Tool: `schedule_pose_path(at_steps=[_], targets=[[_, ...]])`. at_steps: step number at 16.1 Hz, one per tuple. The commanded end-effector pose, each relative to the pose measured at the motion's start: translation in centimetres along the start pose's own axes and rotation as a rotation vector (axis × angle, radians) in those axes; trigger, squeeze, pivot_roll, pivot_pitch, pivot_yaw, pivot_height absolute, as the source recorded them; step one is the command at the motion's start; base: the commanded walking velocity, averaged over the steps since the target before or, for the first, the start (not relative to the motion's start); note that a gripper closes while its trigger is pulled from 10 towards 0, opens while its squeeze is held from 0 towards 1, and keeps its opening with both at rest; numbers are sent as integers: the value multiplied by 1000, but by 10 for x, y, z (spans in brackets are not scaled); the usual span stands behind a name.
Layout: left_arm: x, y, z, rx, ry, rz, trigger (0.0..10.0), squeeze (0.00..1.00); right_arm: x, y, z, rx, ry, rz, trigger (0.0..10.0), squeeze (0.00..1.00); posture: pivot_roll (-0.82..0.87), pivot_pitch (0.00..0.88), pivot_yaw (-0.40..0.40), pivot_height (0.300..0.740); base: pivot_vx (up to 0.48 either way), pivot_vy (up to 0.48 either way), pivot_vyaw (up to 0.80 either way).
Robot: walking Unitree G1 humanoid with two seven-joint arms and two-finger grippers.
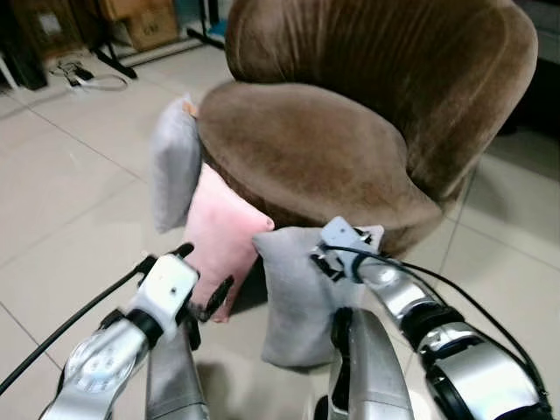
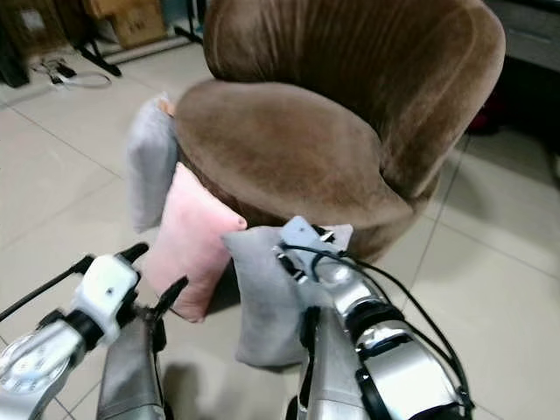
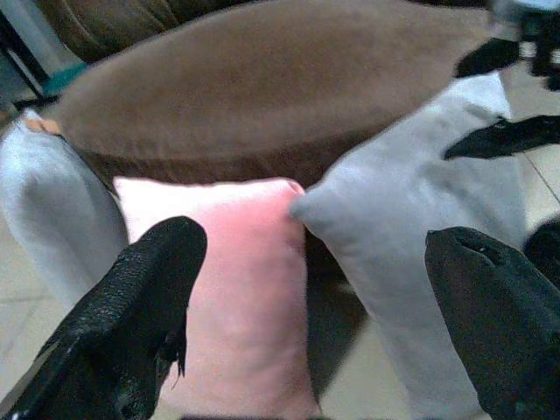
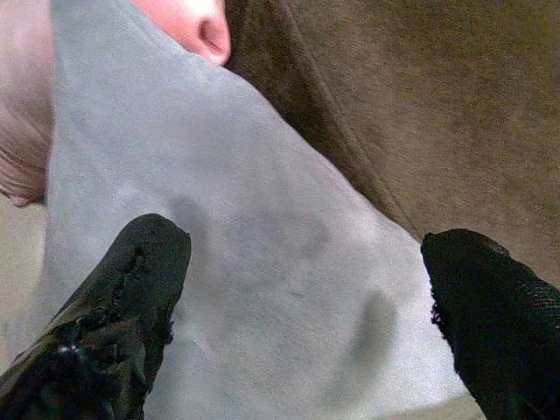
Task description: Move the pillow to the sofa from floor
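On the pale tiled floor, right gripper, jaws spread, meets the soft grey fabric pillow; a shallow pinch risks slippage short of the brown velvet sofa.

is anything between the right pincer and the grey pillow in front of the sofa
Nothing visible. The right pincer is open right at the near grey pillow, which leans against the brown sofa beside the pink pillow.

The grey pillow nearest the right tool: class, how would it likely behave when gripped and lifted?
The grey pillow looks soft and dimpled, so probably floppy and light. It leans against the brown sofa, so a push may topple it.
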State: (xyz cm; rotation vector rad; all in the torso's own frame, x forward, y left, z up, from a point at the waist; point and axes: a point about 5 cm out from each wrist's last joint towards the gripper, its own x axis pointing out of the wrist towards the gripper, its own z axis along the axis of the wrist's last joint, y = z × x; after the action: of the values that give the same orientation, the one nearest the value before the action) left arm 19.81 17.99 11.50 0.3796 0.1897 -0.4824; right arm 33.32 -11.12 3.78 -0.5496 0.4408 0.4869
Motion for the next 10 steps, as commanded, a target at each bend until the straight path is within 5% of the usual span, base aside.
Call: schedule_pose_path(at_steps=[1, 6, 10], targets=[[-6, 0, 7, 2, -8, -1, 10000, 0, 1, -1, 2, 0, -5, -16, 10000, 0, 21, 134, -77, 460, 0, 0, 0], [-37, -1, 16, 18, 43, 11, 10000, 0, 7, 2, 25, 107, -79, -131, 10000, 0, 80, 254, -63, 460, 0, 0, 0], [-55, -2, 23, 13, 76, 21, 10000, 0, 9, -2, 35, 136, -68, -283, 10000, 0, 90, 263, -54, 460, 0, 0, 0]])
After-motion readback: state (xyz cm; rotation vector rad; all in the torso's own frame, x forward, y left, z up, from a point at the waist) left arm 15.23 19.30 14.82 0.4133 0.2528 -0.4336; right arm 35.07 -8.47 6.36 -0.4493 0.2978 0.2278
